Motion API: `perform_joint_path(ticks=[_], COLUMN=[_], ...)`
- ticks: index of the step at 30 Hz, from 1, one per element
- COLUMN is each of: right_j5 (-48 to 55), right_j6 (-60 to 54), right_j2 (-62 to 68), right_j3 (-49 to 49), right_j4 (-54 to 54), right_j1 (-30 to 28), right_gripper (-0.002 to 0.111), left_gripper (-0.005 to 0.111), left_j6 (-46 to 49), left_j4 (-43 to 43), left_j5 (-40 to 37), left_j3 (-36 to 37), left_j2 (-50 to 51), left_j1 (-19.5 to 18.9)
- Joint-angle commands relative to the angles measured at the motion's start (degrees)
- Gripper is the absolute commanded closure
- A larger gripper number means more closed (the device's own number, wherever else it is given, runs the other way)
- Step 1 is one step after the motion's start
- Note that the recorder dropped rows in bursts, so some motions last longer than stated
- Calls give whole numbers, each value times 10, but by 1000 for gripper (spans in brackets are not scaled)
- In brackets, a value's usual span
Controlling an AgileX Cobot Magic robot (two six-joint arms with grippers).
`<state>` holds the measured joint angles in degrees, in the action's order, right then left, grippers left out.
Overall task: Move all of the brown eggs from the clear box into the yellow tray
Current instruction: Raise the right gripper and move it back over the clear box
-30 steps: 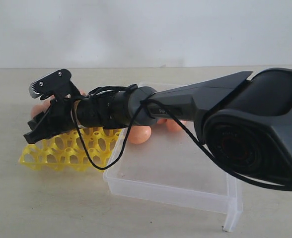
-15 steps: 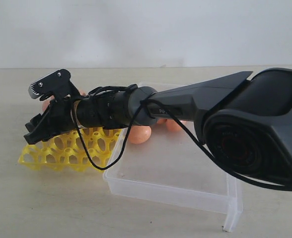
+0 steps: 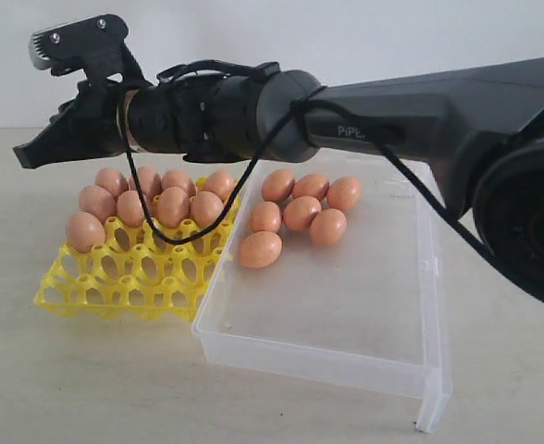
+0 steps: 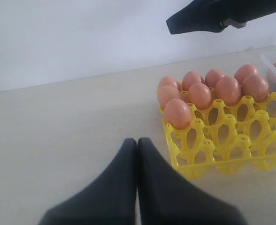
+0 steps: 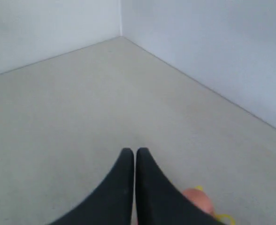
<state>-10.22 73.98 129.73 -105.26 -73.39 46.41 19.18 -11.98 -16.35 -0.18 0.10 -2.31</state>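
Note:
Several brown eggs [image 3: 172,205] sit in the back cups of the yellow tray [image 3: 115,287]. More brown eggs [image 3: 302,213] lie loose at the far end of the clear box [image 3: 309,356], which stands just right of the tray. My right gripper [image 3: 22,155] reaches across, raised above the tray's left side, shut and empty. Its wrist view shows shut tips [image 5: 134,151] over bare table, with one egg [image 5: 199,199] at the edge. My left gripper [image 4: 137,140] is shut and empty beside the yellow tray [image 4: 213,154] and its eggs [image 4: 200,95].
The right arm's long black body [image 3: 392,111] and its looping cable [image 3: 189,222] hang over the tray and box. A white wall stands behind the table. The box's flange [image 3: 434,407] juts toward the table's front.
The right gripper has lifted from low over the tray to well above it, and its jaws have gone from open to shut. The eggs in the tray and box now show.

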Motion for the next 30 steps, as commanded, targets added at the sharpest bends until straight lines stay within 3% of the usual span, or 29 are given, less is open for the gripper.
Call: perform_joint_path(ticks=[1,4,8,11,15,18,22,25,30], right_j5=[122,301,577,712,762,737,687,707,667], right_j6=[2,-109,-384,-502,-463,-455,-487,-489,-496], right_j2=[-41,-82,-105,-105,-112,-140,-192,-207,-214], right_j3=[15,42,54,54,54,54,54,62,168], right_j4=[-8,0,68,136,217,296,357,366,426], right_j1=[9,49,100,94,34,-2,-12,-13,-38], right_gripper=[107,107,107,107,107,107,107,107,107], left_gripper=[111,111,111,111,111,111,111,111,111], left_j6=[-6,-6,-6,-6,-6,-6,-6,-6,-6], left_j4=[-1,-1,-1,-1,-1,-1,-1,-1,-1], left_j5=[2,2,2,2,2,2,2,3,3], left_j3=[2,2,2,2,2,2,2,2,2], left_j2=[-1,-1,-1,-1,-1,-1,-1,-1,-1], left_j1=[2,2,2,2,2,2,2,2,2])
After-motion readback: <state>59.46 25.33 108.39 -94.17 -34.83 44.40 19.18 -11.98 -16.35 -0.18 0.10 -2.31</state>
